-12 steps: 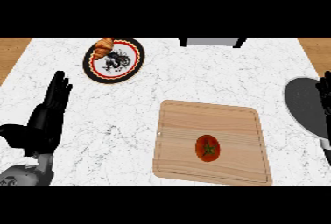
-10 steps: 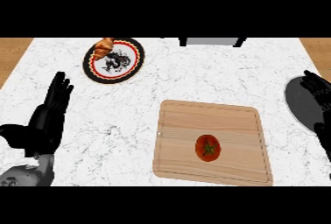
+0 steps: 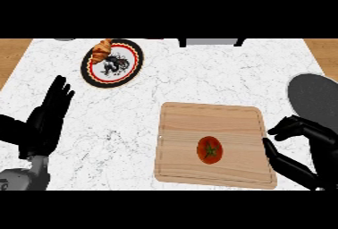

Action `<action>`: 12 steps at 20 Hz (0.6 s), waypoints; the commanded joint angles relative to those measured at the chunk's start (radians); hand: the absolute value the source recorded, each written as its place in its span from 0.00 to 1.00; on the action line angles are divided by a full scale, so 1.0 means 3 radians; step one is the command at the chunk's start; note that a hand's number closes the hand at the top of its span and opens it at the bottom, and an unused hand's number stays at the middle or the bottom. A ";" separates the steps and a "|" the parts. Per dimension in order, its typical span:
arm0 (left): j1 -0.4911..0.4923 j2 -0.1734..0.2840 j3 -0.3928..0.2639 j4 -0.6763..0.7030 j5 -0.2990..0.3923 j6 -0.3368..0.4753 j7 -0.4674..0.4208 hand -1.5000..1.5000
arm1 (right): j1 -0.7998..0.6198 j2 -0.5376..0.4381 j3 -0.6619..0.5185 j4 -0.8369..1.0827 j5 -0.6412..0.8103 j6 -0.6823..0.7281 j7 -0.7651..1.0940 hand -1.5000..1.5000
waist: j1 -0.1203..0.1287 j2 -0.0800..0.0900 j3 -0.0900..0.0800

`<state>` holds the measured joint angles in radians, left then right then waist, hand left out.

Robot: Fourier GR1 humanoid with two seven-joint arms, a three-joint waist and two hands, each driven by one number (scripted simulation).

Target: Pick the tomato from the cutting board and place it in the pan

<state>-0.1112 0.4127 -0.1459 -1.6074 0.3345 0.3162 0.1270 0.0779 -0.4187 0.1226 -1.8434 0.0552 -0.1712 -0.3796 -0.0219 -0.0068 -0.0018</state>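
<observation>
Right hand (image 3: 305,150) open, empty, beside cutting board (image 3: 191,120); tomato (image 3: 210,150) untouched.

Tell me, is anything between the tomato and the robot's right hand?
No. Head view shows only bare cutting board between the tomato and right hand.

light: bright, even | shadows: faint, soft under the cutting board (image 3: 214,120) | glare: none | blur: none
</observation>
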 commanded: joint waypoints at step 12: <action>-0.0040 0.0065 0.0262 0.0171 0.0149 -0.0413 0.0022 0.50 | 0.0855 -0.0503 0.0054 -0.1136 0.1404 -0.0016 0.0489 0.00 | 0.0081 0.0024 -0.0003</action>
<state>-0.1387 0.3941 -0.1171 -1.5871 0.3437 0.2690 0.1616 0.3563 -0.5519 0.0784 -2.0886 0.3398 -0.1888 -0.3811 -0.0108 -0.0017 -0.0012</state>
